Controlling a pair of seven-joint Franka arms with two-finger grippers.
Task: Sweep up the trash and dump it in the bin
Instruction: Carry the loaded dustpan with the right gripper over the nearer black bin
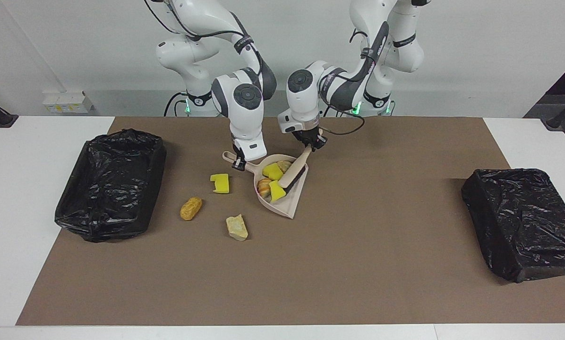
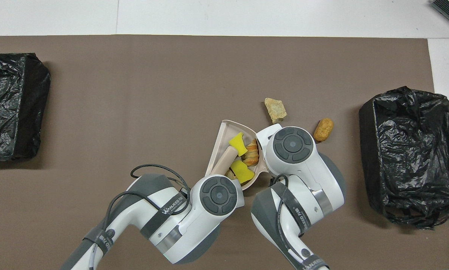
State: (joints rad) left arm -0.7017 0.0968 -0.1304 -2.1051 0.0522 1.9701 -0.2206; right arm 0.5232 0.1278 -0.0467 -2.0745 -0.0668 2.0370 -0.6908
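Observation:
My right gripper (image 1: 238,163) is shut on the handle of the beige dustpan (image 1: 288,204), which rests on the brown mat. My left gripper (image 1: 313,143) is shut on the beige brush (image 1: 295,169), whose head lies inside the pan. Trash in the pan: two yellow chunks (image 1: 272,171) (image 1: 277,191) and bread-like lumps (image 1: 263,185). Outside it, toward the right arm's end, lie a yellow chunk (image 1: 220,183), an orange-brown lump (image 1: 191,208) and a tan lump (image 1: 236,227). In the overhead view the wrists hide both grippers, and the brush head crosses the pan (image 2: 224,131).
A bin lined with a black bag (image 1: 110,184) stands at the right arm's end of the mat. A second black-bagged bin (image 1: 523,222) stands at the left arm's end. The brown mat (image 1: 358,274) covers most of the white table.

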